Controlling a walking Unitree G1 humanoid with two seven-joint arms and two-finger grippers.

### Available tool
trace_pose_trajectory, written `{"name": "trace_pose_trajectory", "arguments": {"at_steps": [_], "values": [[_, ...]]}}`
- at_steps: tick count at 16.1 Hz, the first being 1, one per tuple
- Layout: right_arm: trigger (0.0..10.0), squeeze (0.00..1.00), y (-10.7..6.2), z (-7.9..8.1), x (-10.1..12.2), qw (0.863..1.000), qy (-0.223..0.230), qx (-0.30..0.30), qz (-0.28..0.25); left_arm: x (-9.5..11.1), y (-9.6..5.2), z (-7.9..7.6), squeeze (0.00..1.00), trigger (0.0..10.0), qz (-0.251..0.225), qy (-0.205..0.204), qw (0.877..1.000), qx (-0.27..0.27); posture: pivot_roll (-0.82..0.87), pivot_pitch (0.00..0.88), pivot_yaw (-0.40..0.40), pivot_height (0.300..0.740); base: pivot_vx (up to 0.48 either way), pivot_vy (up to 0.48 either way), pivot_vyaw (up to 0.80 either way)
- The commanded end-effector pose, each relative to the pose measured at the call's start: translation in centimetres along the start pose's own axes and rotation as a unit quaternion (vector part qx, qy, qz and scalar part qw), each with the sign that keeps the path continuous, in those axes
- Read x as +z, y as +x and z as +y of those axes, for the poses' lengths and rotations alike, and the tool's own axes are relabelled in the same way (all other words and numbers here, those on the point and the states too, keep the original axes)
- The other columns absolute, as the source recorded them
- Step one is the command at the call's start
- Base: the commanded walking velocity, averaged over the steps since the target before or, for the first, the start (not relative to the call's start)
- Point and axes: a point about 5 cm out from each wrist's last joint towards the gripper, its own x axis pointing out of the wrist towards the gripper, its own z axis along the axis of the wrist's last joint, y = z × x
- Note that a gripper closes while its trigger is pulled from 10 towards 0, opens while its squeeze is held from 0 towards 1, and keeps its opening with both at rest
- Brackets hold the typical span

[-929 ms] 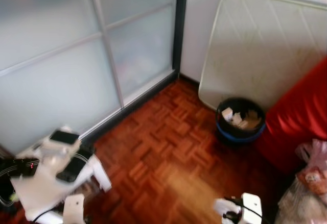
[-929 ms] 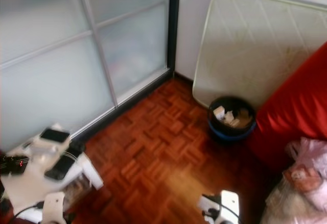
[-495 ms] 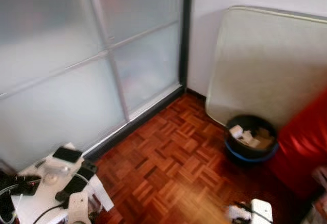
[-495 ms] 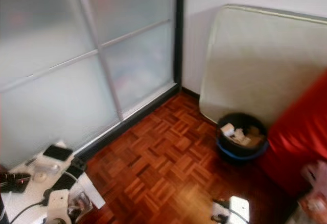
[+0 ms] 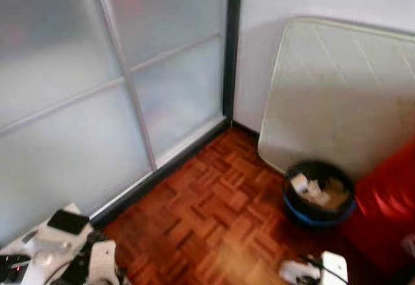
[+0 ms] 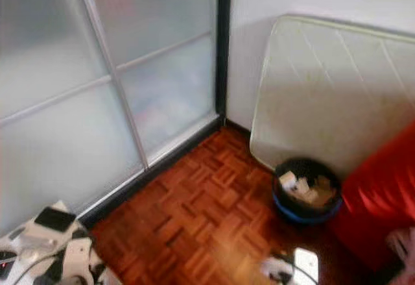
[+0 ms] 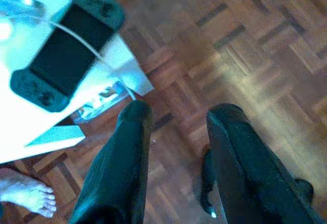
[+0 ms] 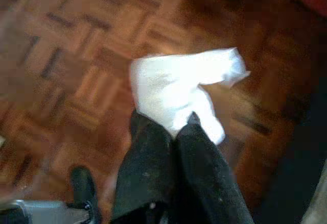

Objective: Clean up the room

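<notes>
My right gripper (image 8: 171, 127) is shut on a crumpled white tissue (image 8: 179, 89) and holds it above the parquet floor (image 5: 214, 220). In the eye views the tissue (image 5: 293, 272) sits low at the right, short of a black waste bin (image 5: 318, 194) with a blue band that holds paper scraps. My left gripper (image 7: 176, 114) is open with nothing between its fingers. It hangs over the floor beside a white table (image 7: 20, 101).
The low white table (image 5: 45, 243) at the lower left carries a phone (image 5: 67, 221), a handheld game console (image 7: 66, 55) and cables. A person's bare foot (image 7: 28, 196) stands by it. A mattress (image 5: 343, 97) leans on the wall behind the bin, beside a red sofa (image 5: 389, 213). Frosted glass sliding doors (image 5: 97, 90) are on the left.
The camera has shifted, so the table and bin sit lower in the picture and the bags at the right have left it. The right gripper still holds the tissue.
</notes>
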Motion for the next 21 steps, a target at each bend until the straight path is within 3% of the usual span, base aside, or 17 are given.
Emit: {"name": "trace_pose_trajectory", "arguments": {"at_steps": [1,21], "values": [[10.0,0.00,0.16,0.73,0.09,1.000,0.004,0.009,-0.001,-0.50,-0.11,0.55,0.00,10.0,0.013,0.005,1.000,0.008,0.02,0.000,0.014,0.740,0.330,0.000,0.00],[10.0,0.00,0.19,0.83,0.23,1.000,0.000,0.012,-0.002,-0.38,-0.07,0.42,0.00,10.0,0.015,0.010,1.000,-0.001,0.00,0.000,0.022,0.740,0.326,0.000,0.00]]}}
